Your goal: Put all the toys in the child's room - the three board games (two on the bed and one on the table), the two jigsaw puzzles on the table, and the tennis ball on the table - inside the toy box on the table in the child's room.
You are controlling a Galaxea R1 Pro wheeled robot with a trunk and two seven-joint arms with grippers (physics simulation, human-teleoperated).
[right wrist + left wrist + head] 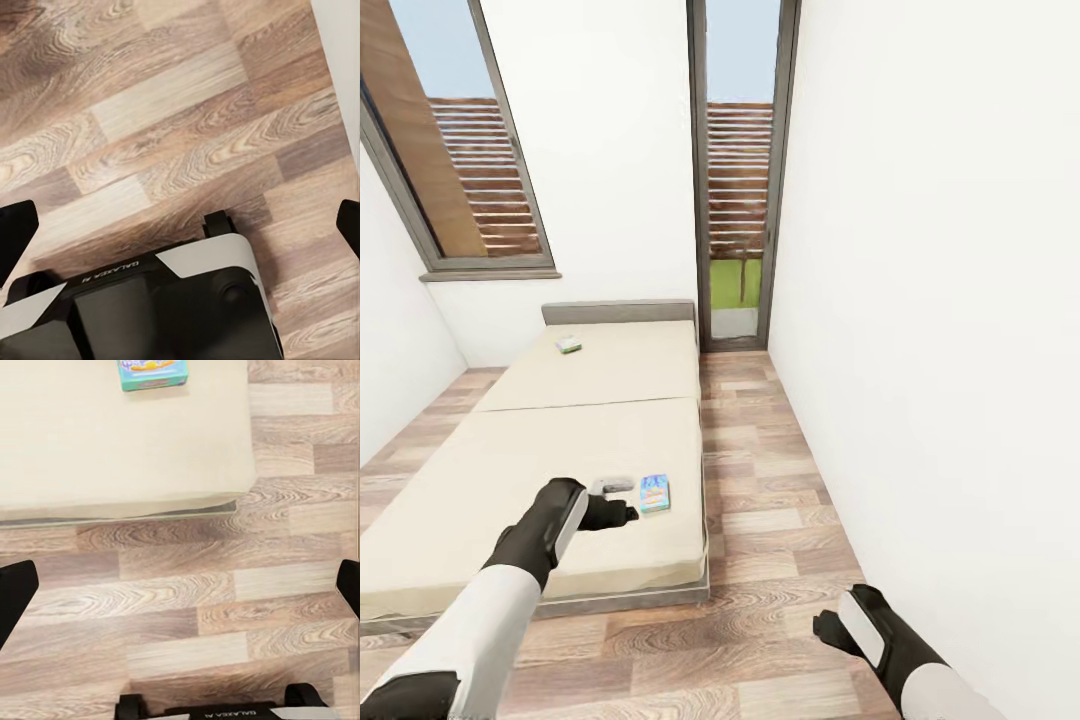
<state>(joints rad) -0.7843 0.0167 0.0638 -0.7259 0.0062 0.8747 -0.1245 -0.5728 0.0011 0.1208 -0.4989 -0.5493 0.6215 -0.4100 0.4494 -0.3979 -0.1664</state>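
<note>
Two board games lie on the bed (510, 470). A small blue board game (654, 492) sits near the mattress's front right corner, and it appears again in the left wrist view (152, 373). A green-edged board game (568, 345) lies far back by the headboard. My left gripper (618, 502) hovers open over the floor just in front of the bed's near edge, holding nothing (180, 592). My right gripper (825, 628) hangs open and low over the floor, also with nothing in it (180, 232). The table, toy box, jigsaw puzzles and tennis ball are out of view.
A strip of wood plank floor (760, 480) runs between the bed and the white wall (940, 350) on the right. A narrow glass door (738, 200) stands at the far end and a window (470, 170) at the back left. My own base (150, 307) is below the right gripper.
</note>
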